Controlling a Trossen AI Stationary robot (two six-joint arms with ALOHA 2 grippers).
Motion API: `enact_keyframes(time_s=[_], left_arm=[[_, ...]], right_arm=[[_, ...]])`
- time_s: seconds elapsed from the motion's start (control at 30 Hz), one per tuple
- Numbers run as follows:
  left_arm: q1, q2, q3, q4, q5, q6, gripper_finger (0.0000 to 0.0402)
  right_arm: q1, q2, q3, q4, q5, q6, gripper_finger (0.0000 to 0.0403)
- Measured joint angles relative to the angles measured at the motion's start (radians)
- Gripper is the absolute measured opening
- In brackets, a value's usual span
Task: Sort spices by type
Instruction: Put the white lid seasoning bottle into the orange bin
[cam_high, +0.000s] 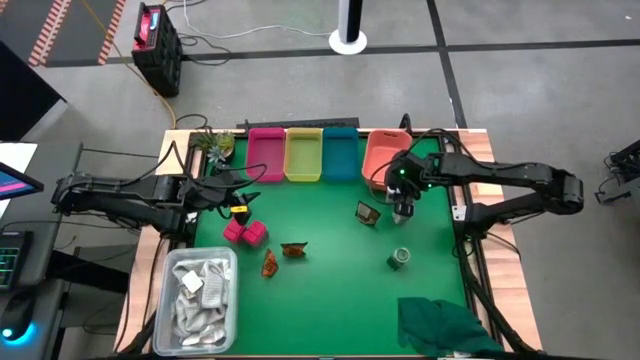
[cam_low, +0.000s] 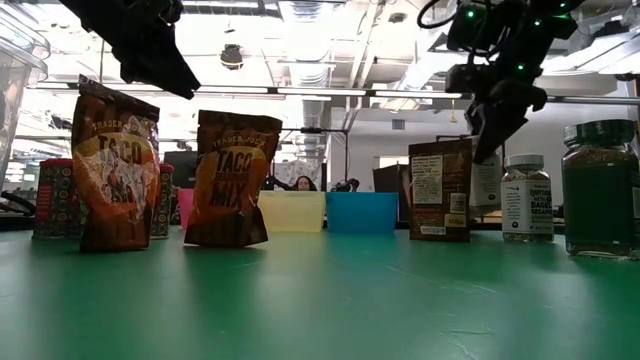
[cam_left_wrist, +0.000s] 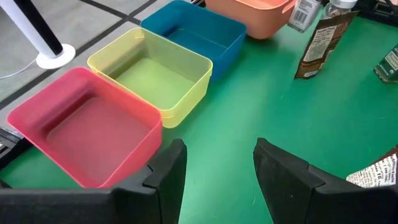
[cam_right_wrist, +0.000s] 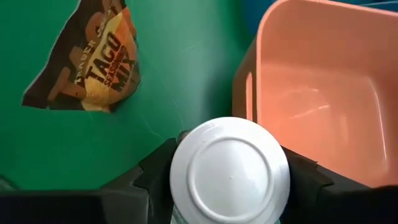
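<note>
My right gripper (cam_right_wrist: 230, 177) hovers part open above a white-capped jar (cam_right_wrist: 230, 173), centre-right of the high view beside the salmon bin (cam_right_wrist: 323, 93). I judge this the pick-up; next I lift and drop it in. My left gripper (cam_left_wrist: 214, 171) waits open.

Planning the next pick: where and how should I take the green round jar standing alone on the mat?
The green round jar stands upright with bare green mat all around it. Come straight down from above and close the jaws across its round sides, just under the lid.
</note>
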Motion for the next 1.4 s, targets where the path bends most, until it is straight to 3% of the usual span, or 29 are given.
enact_keyframes(time_s=[0.4,1.0,1.4], left_arm=[[0.000,0.000,0.000,0.000,0.000,0.004,0.0178],[0.000,0.000,0.000,0.000,0.000,0.005,0.0178],[0.000,0.000,0.000,-0.001,0.000,0.005,0.0178]], right_arm=[[-0.021,0.000,-0.076,0.066,-0.001,-0.008,0.0250],[-0.060,-0.001,-0.078,0.065,0.003,-0.047,0.0295],[-0.010,-0.001,-0.040,0.044,0.041,-0.111,0.0297]])
